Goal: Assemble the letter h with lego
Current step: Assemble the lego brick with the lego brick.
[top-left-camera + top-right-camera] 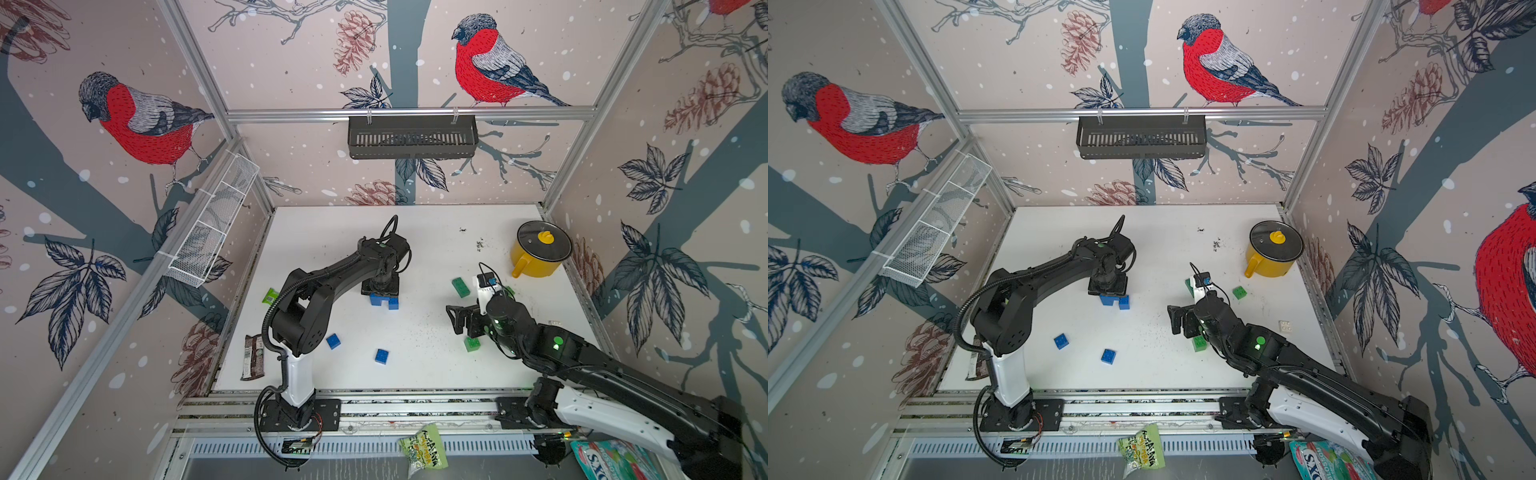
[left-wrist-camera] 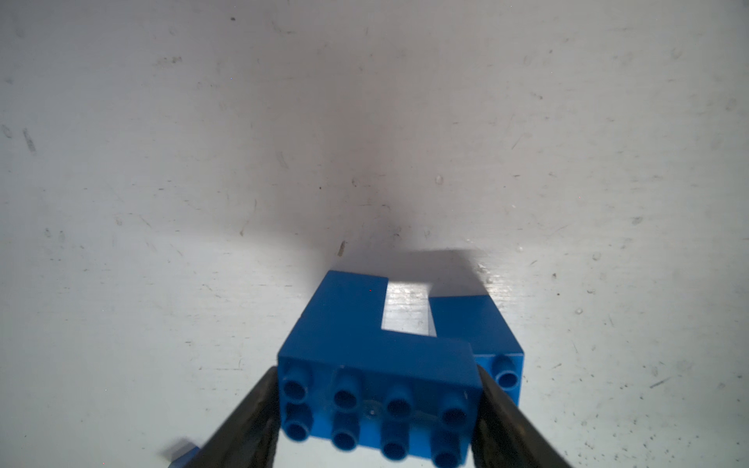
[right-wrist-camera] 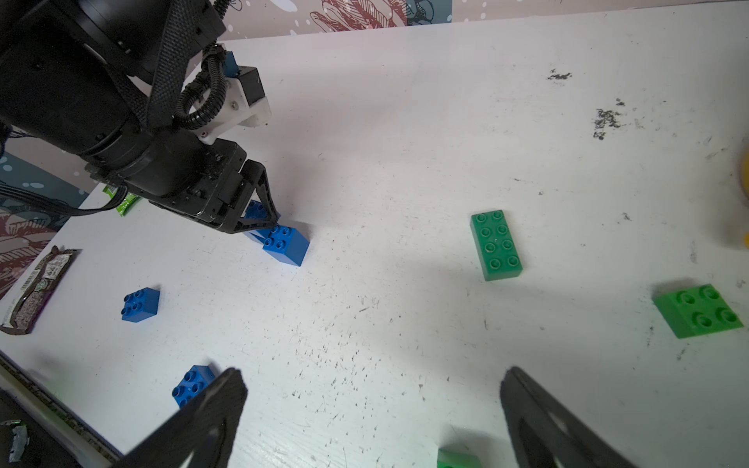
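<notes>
front rail: green snack pkt [image 1: 424, 454], well nearer than blue lego assembly [image 1: 384, 301].
near blue sq brick [image 1: 381, 356]: loose on desk [image 1: 415, 249], just nearer than assembly, studs up.
left blue sq brick [image 1: 333, 340]: nearer than assembly, to its left, apart from other bricks.
dark snack wrapper [image 1: 252, 357]: far left of assembly, at desk edge.
green sq brick [image 1: 472, 344]: right of assembly and nearer, partly under R arm.
white brick [image 1: 1285, 326]: far right of assembly, near desk edge.
R end effector [image 3: 373, 379]: spread wide, holds nothing, hovers over bare desk right of assembly.
blue lego assembly: blue bricks mid-desk, studs up, right sq brick not yet joined to the rest.
L end effector [image 2: 379, 405]: closed on assembly, fingers [image 2: 259, 405] pressed to both ends of its studded oblong part.
green oblong brick [image 1: 461, 286]: right of assembly, slightly farther, flat, studs up.
yellow pot [image 1: 540, 253]: lid on, far right, beyond assembly.
</notes>
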Available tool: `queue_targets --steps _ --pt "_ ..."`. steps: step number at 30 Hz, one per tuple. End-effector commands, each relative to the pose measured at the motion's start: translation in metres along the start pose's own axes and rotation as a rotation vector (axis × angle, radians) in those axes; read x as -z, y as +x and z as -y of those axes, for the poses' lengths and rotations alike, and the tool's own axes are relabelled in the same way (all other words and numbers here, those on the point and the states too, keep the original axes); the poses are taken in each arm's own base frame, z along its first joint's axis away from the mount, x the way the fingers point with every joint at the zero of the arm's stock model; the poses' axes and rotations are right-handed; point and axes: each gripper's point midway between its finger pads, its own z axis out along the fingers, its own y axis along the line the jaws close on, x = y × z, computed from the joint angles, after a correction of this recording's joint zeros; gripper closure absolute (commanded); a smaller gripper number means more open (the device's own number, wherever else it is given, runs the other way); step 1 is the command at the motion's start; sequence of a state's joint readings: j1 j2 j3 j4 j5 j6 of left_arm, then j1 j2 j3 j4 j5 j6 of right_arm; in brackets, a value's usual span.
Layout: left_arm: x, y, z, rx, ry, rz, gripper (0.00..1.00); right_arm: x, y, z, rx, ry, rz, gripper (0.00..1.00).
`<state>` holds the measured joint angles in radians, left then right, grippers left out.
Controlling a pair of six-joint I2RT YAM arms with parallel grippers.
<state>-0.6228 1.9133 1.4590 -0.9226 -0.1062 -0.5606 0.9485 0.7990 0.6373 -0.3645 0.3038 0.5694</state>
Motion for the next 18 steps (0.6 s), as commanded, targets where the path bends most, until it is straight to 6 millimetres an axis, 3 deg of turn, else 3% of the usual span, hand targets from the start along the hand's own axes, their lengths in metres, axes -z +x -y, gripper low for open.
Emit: queue_targets --steps 1,18 --pt "0.002 0.004 -0.007 -0.004 -0.030 -0.013 0.35 0.001 -0.006 -0.001 0.006 0.001 0.020 0.01" --pt "0.004 0.020 -0.005 0.016 -0.036 -0.036 0.35 0.001 -0.005 0.000 0.006 0.004 0.019 0.00"
